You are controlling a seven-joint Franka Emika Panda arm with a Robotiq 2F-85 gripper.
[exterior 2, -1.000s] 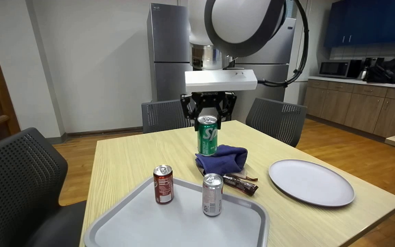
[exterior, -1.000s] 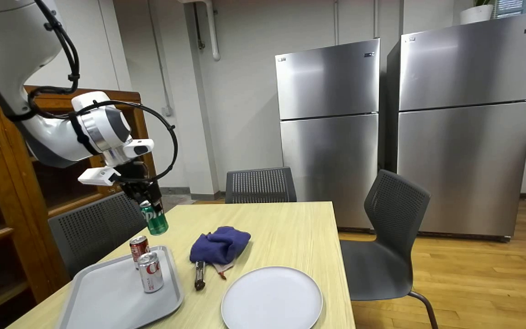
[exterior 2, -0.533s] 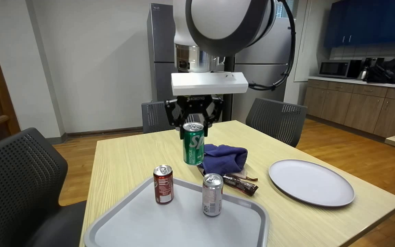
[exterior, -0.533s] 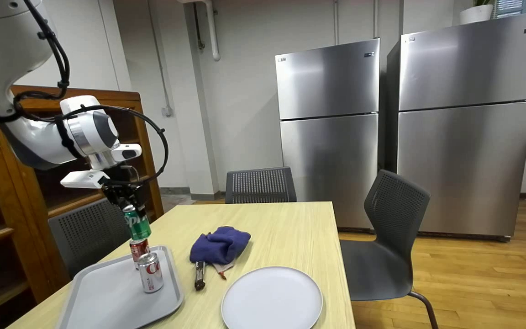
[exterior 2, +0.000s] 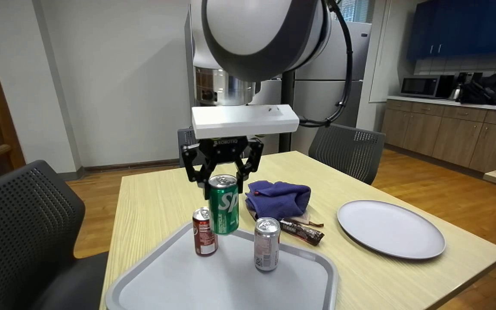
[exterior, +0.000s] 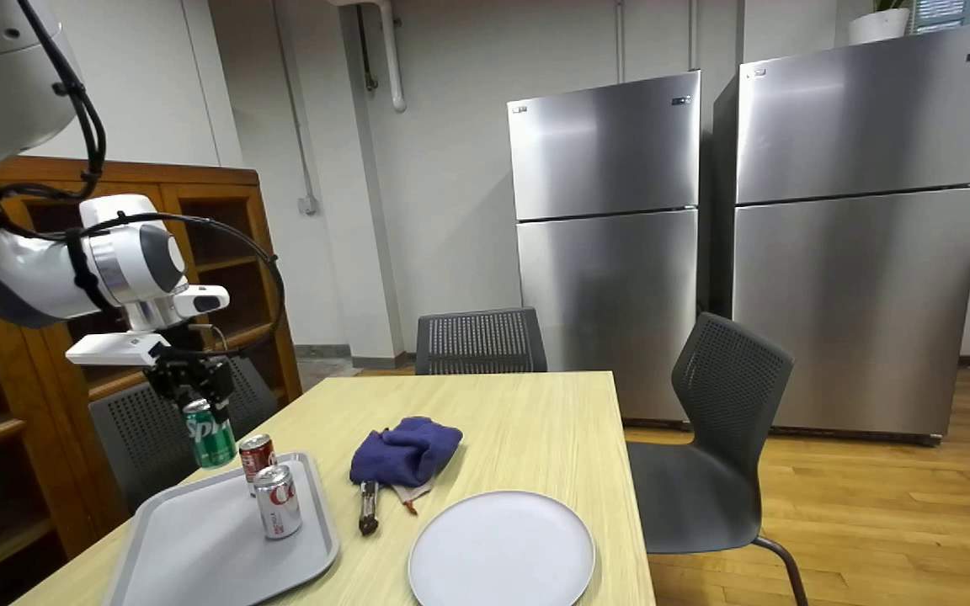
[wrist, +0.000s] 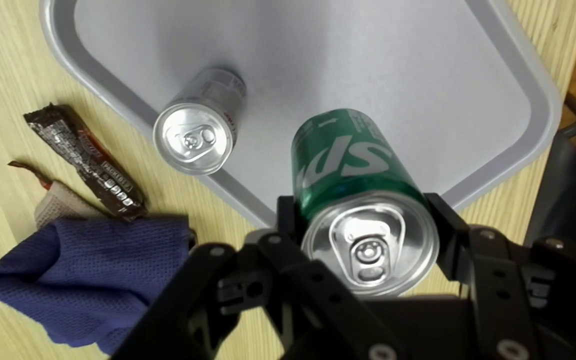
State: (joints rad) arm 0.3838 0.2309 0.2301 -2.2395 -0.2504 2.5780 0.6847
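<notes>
1. Green soda can (exterior 2: 224, 206), marked with white lettering, is held in the air near the centre of the frame in an exterior view, its base raised clear of the table (exterior 2: 157, 193).
2. Its upper end is clasped by the black fingers (wrist: 286, 215) of the gripper (wrist: 360, 215), one pressed to each side, right of centre in the wrist view.
3. A grey tray (exterior 2: 222, 284) is shown along the bottom of the frame in an exterior view; on it a red can (exterior 2: 203, 237), partly hidden by the green one, and a silver can (exterior 2: 267, 245) are stood upright.
4. A dark wrapped bar (wrist: 88, 160) is seen at the left of the frame in the wrist view; at the lower left a tan item (wrist: 64, 204) is partly covered by a bunched blue cloth (wrist: 93, 275).
5. A pale round plate (exterior: 502, 547) is set on the table at the bottom centre of the frame in an exterior view, well apart from the gripper.
6. Two steel refrigerators (exterior: 607, 278) are seen at the upper right, and a dark chair (exterior: 729, 396) at the lower right.
</notes>
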